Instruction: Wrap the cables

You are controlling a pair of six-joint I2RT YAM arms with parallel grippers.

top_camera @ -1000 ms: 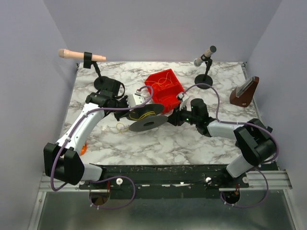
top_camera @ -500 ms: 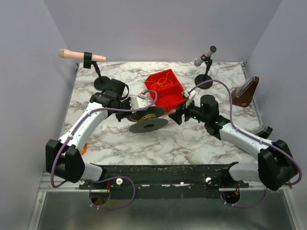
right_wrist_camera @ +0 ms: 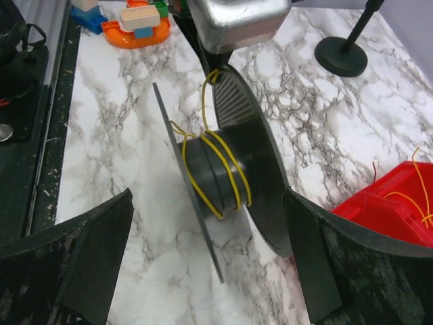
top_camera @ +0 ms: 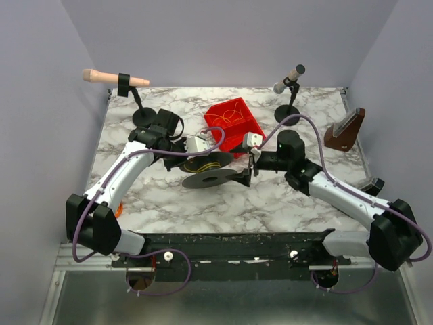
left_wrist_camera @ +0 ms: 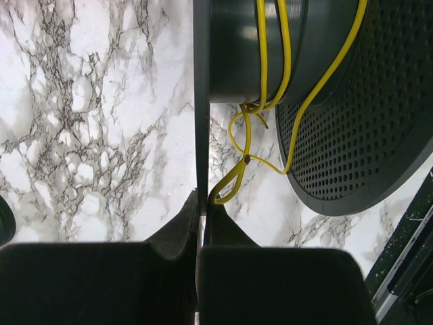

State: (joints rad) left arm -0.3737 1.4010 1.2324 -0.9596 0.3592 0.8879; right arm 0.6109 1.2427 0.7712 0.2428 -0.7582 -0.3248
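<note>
A dark grey spool point(top_camera: 210, 170) is held up above the marble, with yellow cables point(right_wrist_camera: 220, 169) wound in a few turns round its hub. My left gripper point(left_wrist_camera: 201, 203) is shut on the edge of the spool's thin flange point(left_wrist_camera: 201, 101). A loose loop of cable point(left_wrist_camera: 233, 179) hangs right beside its jaws. The other flange point(left_wrist_camera: 365, 135) is perforated. My right gripper point(right_wrist_camera: 208, 198) is open wide just short of the spool, one finger point(right_wrist_camera: 95, 257) to each side, touching nothing. From above, the right gripper point(top_camera: 247, 169) sits just right of the spool.
A red bin point(top_camera: 233, 124) holding more yellow wire stands just behind the spool. Two microphone stands point(top_camera: 144, 116) point(top_camera: 289, 112) rise at the back, and a brown holder point(top_camera: 344, 130) sits at far right. An orange toy point(right_wrist_camera: 139, 24) lies near the front edge.
My right gripper has opened wide and its arm has stretched out, the wrist turning at the spool's right side. The left arm has shifted the spool slightly.
</note>
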